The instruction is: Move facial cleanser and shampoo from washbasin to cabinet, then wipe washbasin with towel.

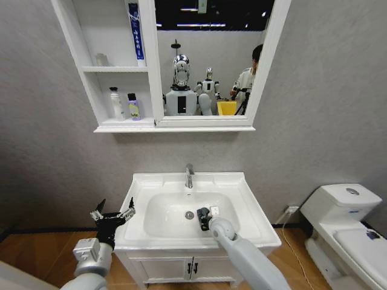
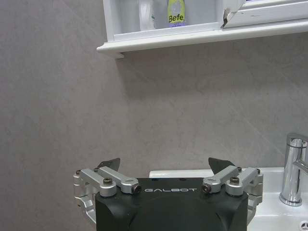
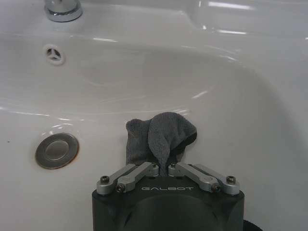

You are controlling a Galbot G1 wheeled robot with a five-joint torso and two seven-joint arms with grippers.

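The white washbasin (image 1: 248, 205) stands in front of me with its chrome tap (image 1: 189, 175) and round drain (image 3: 57, 150). My right gripper (image 1: 204, 217) is down in the bowl beside the drain, shut on the dark grey towel (image 3: 161, 134), which lies bunched against the ceramic. My left gripper (image 1: 112, 214) hovers open and empty off the basin's left edge. On the lower shelf of the cabinet (image 1: 121, 127) stand a white bottle (image 1: 115, 103) and a black-capped purple bottle (image 1: 133, 106); which one is the shampoo or the facial cleanser I cannot tell.
A blue tube (image 1: 135, 31) stands on the cabinet's upper shelf, and the mirror (image 1: 208, 57) hangs to its right. A white toilet (image 1: 344, 211) stands at the right. The vanity doors (image 1: 187, 266) sit below the basin. Grey wall lies behind.
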